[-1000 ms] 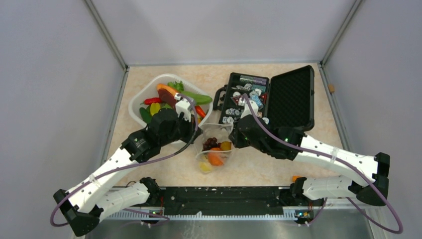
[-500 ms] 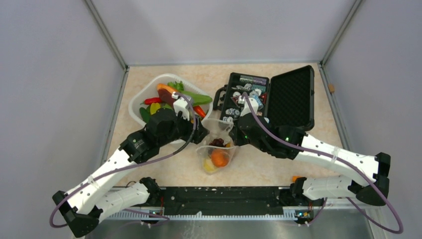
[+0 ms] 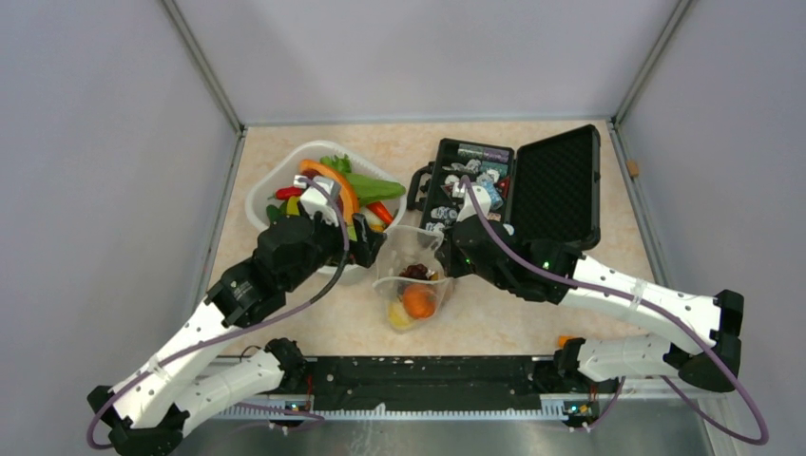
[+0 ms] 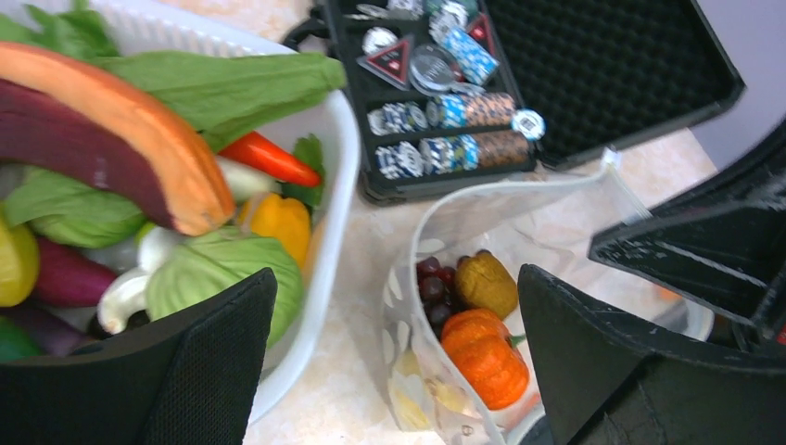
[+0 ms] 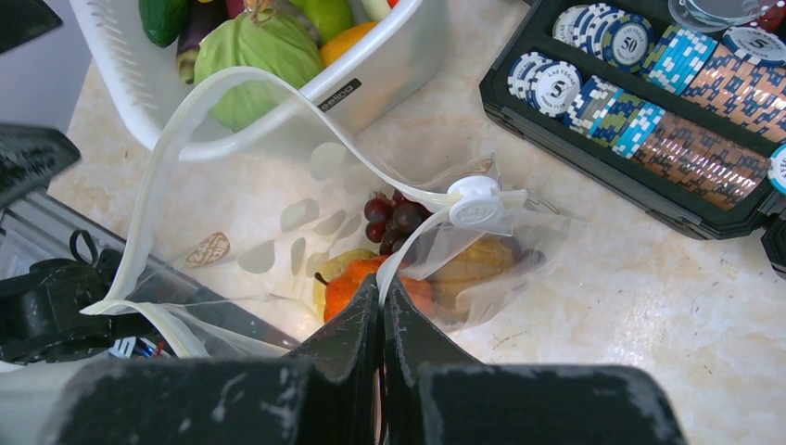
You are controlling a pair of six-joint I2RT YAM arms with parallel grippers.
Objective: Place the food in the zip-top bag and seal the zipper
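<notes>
Now the left gripper (image 4: 399,320) gapes wide, empty, beside the basket (image 4: 341,148). The right gripper (image 5: 381,284) pinches the mouth edge of the bag (image 5: 278,199), which sits on the worktop (image 5: 602,306) between basket and case (image 5: 593,162).

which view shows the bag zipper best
Right wrist: the zipper loops open across the frame to its white slider. Left wrist catches only its far stretch and left side; top external shows it too small to trace.
</notes>
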